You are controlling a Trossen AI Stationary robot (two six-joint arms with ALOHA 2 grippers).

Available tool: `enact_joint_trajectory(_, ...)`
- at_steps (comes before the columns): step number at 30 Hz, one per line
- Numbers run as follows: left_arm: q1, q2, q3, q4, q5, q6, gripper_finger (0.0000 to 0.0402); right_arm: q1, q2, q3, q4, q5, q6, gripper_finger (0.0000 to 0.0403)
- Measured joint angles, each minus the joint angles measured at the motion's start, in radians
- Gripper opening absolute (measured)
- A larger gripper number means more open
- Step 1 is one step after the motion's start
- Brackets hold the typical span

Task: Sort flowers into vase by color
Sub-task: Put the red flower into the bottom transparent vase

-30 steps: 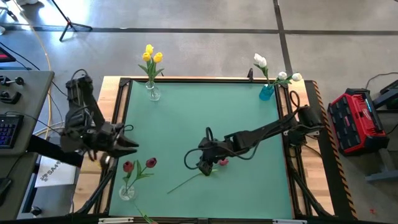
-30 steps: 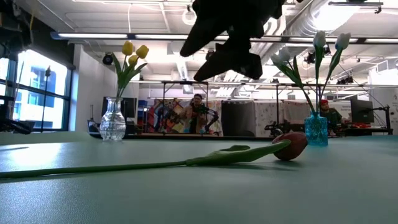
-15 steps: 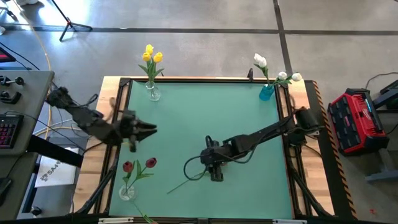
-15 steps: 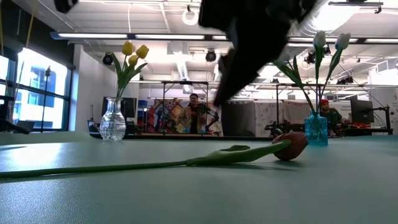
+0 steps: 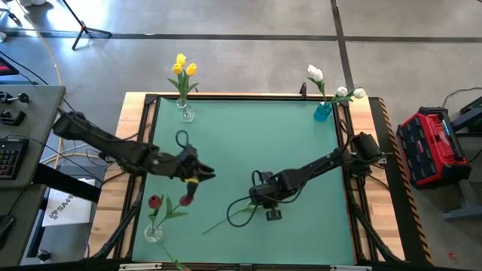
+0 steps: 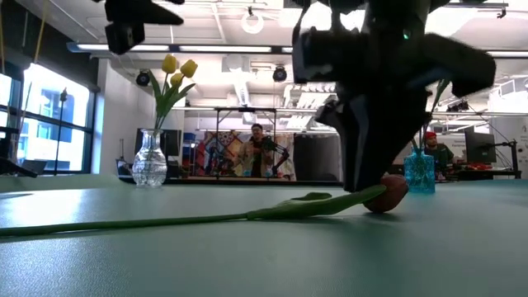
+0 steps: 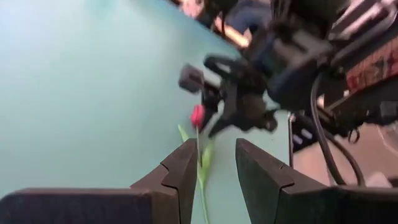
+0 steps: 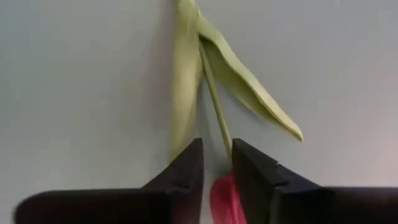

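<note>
Red tulip [image 8: 224, 198]: lying flat on green table [image 5: 248, 135]. Right gripper [image 8: 216, 163]: fingers closing around its stem just below the head. Left gripper [image 5: 207, 175]: aloft, slightly parted, empty.

mat centre [image 5: 248, 143] open; vases at edges

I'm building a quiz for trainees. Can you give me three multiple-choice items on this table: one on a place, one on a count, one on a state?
1. Where is the right claw?
A. at the blue vase
B. down at the red tulip lying on the table
C. off the table

2. How many yellow tulips stand in the vase?
A. one
B. three
C. five

3. What state is the left claw in?
A. open and empty
B. shut on a white tulip
C. shut on a vase

Key: 1 B, the right claw sits over the red tulip. 2 B, the yellow tulips show three heads. 3 A, the left claw shows a bare gap.
</note>
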Motion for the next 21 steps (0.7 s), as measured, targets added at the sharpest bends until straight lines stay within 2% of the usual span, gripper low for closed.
enact_joint_trajectory(5, -0.001, 0.095, 0.0, 0.022, 0.048, 0.001, 0.0099, -0.009, 0.0, -0.049, 0.035, 0.007, -0.009, 0.0028)
enact_joint_trajectory(9, -0.001, 0.148, 0.0, 0.027, 0.071, 0.0, 0.0099, -0.016, -0.003, -0.072, 0.052, -0.002, -0.009, 0.0005)
enact_joint_trajectory(16, -0.001, 0.201, 0.0, 0.028, 0.128, 0.001, 0.0099, -0.016, -0.002, -0.039, 0.02, 0.006, -0.027, 0.0001)
enact_joint_trajectory(21, -0.001, 0.208, 0.0, 0.028, 0.147, 0.001, 0.0099, -0.016, -0.002, -0.027, 0.023, 0.006, -0.027, 0.0017)
